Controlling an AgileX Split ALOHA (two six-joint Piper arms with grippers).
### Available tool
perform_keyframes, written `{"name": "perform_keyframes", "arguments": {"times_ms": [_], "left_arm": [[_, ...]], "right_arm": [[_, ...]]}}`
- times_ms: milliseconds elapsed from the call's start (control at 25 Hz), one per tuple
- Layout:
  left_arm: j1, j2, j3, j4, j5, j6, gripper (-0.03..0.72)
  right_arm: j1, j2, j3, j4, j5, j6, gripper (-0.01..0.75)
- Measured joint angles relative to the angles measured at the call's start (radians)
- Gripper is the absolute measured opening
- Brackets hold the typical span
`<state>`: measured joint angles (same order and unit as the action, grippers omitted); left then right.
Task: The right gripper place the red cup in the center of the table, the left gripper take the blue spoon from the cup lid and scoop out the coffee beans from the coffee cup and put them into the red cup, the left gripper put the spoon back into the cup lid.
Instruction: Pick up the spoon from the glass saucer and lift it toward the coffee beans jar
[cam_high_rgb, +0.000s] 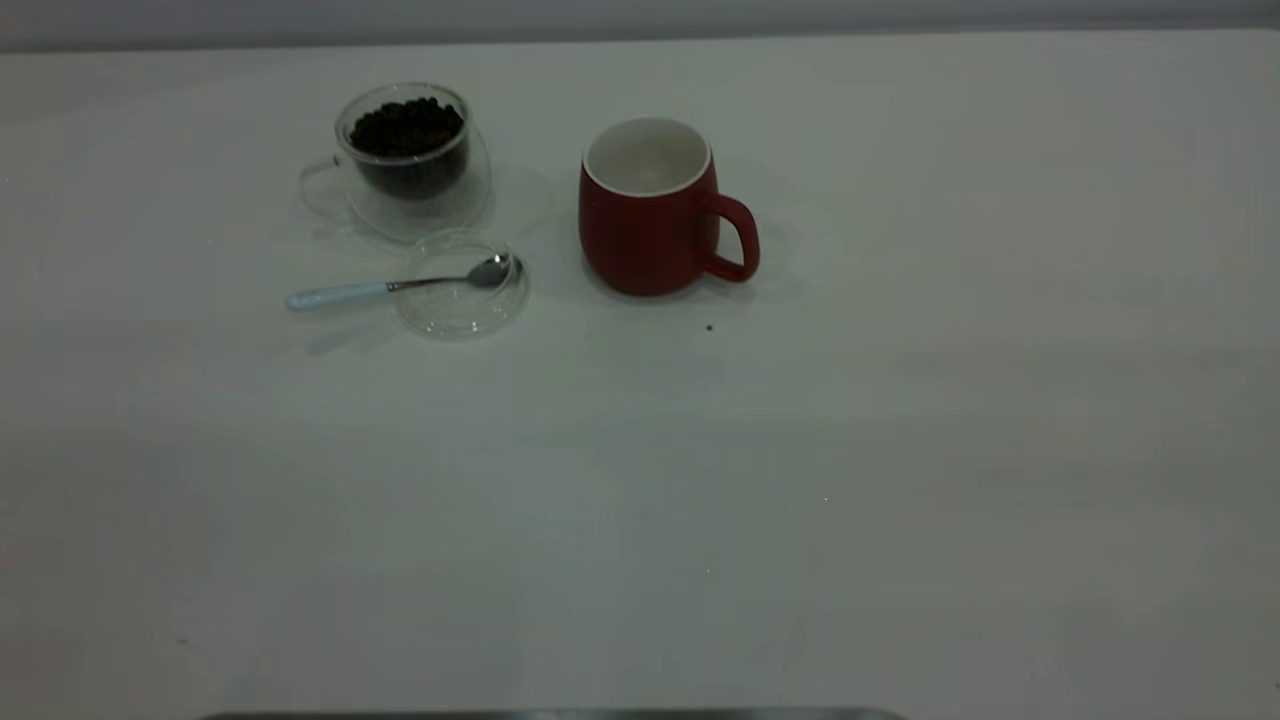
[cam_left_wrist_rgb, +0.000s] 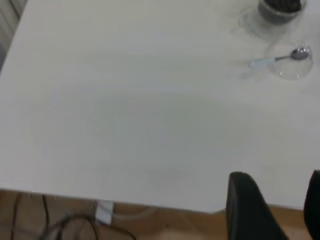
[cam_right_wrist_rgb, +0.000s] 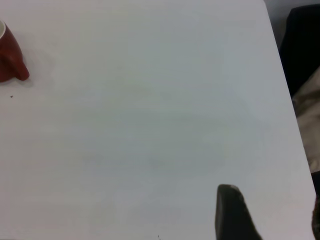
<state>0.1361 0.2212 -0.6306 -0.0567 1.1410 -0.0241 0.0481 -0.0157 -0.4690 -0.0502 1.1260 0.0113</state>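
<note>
the red cup stands upright on the table, near the middle of its far part, with its handle turned toward the right arm's side. its white inside looks empty, so i judge that no beans are moved yet. the coffee cup stands to the left, apart from the mug, filled with coffee beans. just in front of it lies the cup lid, which serves as a rest: the metal bowl of the blue spoon lies in it and the pale handle sticks out over the rim, free to grasp. a small dark speck lies in front of the mug.

the left gripper is moving high over the table's near edge, far from the spoon, fingers spread, holding nothing. the right gripper is also pulled back and holds nothing; its opening i cannot tell.
</note>
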Motion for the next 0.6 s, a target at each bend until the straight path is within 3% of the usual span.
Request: {"name": "perform_keyframes", "arguments": {"times_ms": [240, 600], "left_arm": [[0.000, 0.288, -0.003, -0.002, -0.154, -0.048, 0.354], [0.000, 0.839, -0.003, -0.089, -0.520, 0.024, 0.512]], "right_arm": [[0.000, 0.000, 0.000, 0.000, 0.000, 0.000, 0.412], [0.000, 0.000, 0.000, 0.000, 0.000, 0.000, 0.412]]}}
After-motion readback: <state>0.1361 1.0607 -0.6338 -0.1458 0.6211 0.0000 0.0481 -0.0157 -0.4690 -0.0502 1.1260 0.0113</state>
